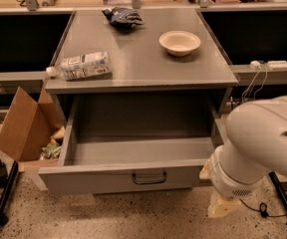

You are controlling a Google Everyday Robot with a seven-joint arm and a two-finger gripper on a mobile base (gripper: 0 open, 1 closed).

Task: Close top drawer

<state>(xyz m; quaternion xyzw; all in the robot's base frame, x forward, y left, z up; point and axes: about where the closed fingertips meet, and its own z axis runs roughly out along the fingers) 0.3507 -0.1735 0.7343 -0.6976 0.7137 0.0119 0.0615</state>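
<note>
The top drawer [98,179] stands pulled far out of the grey cabinet, and its grey inside shows nothing in it. Its flat front has a small dark bar handle [149,177] at the centre. My white arm [263,143] fills the lower right. My gripper [222,206], pale yellow, hangs below the arm's end, just right of the drawer's front right corner and lower than the drawer front, near the floor. The lower drawers are hidden under the open one.
On the cabinet top [138,73] lie a plastic bottle [81,65], a white bowl [180,42] and a dark bag [122,17]. An open cardboard box [26,126] stands on the floor at the left. Cables [255,81] hang at the right.
</note>
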